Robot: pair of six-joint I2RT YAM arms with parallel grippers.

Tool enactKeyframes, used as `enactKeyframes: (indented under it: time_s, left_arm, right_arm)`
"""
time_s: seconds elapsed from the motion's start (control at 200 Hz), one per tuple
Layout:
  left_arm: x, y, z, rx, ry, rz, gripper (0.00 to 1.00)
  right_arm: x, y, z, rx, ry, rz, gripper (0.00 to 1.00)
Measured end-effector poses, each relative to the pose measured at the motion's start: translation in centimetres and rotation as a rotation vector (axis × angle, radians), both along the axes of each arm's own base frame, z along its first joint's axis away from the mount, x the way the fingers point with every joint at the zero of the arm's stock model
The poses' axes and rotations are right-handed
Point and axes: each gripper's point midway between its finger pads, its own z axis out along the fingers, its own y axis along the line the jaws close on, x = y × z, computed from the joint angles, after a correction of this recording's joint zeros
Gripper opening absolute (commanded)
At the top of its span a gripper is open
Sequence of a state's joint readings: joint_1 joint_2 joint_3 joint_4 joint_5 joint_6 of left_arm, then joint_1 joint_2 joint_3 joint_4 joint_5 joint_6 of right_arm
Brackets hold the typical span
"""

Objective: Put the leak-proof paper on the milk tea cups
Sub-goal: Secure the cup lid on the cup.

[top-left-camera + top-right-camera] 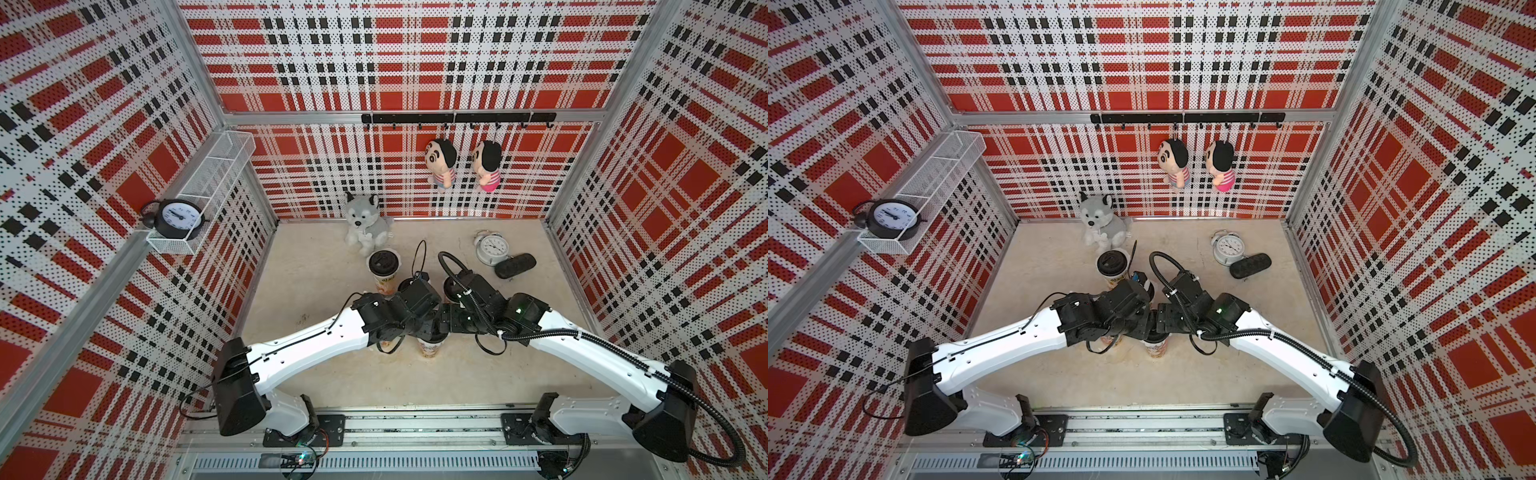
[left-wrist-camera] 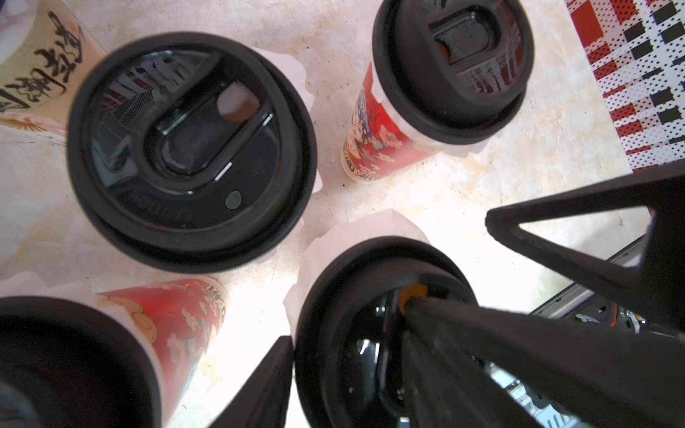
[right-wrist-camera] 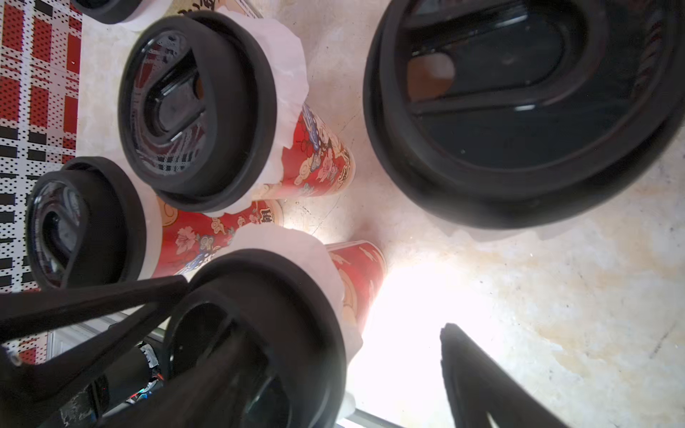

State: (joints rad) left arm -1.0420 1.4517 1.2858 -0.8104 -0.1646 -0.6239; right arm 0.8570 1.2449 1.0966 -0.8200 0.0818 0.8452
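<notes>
Several milk tea cups stand close together mid-table, each under a black lid, with crinkly white leak-proof paper (image 3: 291,70) sticking out below the lid rims. Most cups are red (image 2: 374,133); a cream one (image 2: 44,63) stands at the edge. In both top views my arms meet over the front cup (image 1: 431,348) (image 1: 1156,348). My left gripper (image 2: 346,322) straddles that cup's lid (image 2: 333,296), one finger against the outer rim and the other across the sunken top. My right gripper (image 3: 343,326) is open: one finger lies over the same lid (image 3: 289,296), the other hangs off the cup.
A lidded cup (image 1: 383,266) stands behind the arms. At the back sit a husky plush (image 1: 368,224), a white alarm clock (image 1: 492,249) and a black case (image 1: 515,266). Two dolls (image 1: 440,162) hang on the rear wall. A wire shelf holds a black clock (image 1: 178,218).
</notes>
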Motion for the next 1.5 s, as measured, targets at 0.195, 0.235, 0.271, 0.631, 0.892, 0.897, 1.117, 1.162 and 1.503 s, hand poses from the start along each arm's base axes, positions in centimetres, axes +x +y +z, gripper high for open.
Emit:
enactKeyframes:
  time_s: [0.195,0.235,0.271,0.631,0.892,0.897,1.117,1.162,1.503]
  left_arm:
    - [-0.3,0.0,1.1,0.003,0.016,-0.008,0.51]
    - [-0.2,-0.1,1.6,-0.006,0.012,-0.009,0.49]
    - [-0.2,-0.2,2.1,-0.012,0.01,-0.006,0.46]
    - [0.2,2.4,2.9,-0.008,0.028,0.068,0.34]
    - [0.6,3.9,1.1,0.035,0.06,0.106,0.34]
    - [0.6,3.9,1.1,0.034,0.06,0.105,0.34]
    - [0.4,3.6,0.7,0.029,0.074,0.096,0.34]
    - [0.3,3.6,0.6,0.027,0.077,0.094,0.34]
    - [0.0,3.1,-0.6,0.034,0.103,0.077,0.35]
  right_arm:
    - [0.0,0.0,0.0,0.003,0.0,-0.003,0.81]
    - [0.0,0.0,0.0,0.004,-0.001,-0.004,0.81]
    - [0.0,0.0,0.0,0.006,-0.002,-0.005,0.81]
    - [-0.1,-0.1,-0.1,0.019,-0.01,-0.008,0.81]
    - [-0.1,-0.1,-0.1,0.019,-0.01,-0.007,0.81]
    - [-0.1,-0.1,-0.1,0.019,-0.01,-0.007,0.81]
    - [-0.1,-0.1,-0.1,0.02,-0.01,-0.007,0.81]
    - [-0.1,-0.1,-0.1,0.02,-0.01,-0.007,0.81]
    - [-0.1,0.0,-0.1,0.022,-0.009,-0.005,0.81]
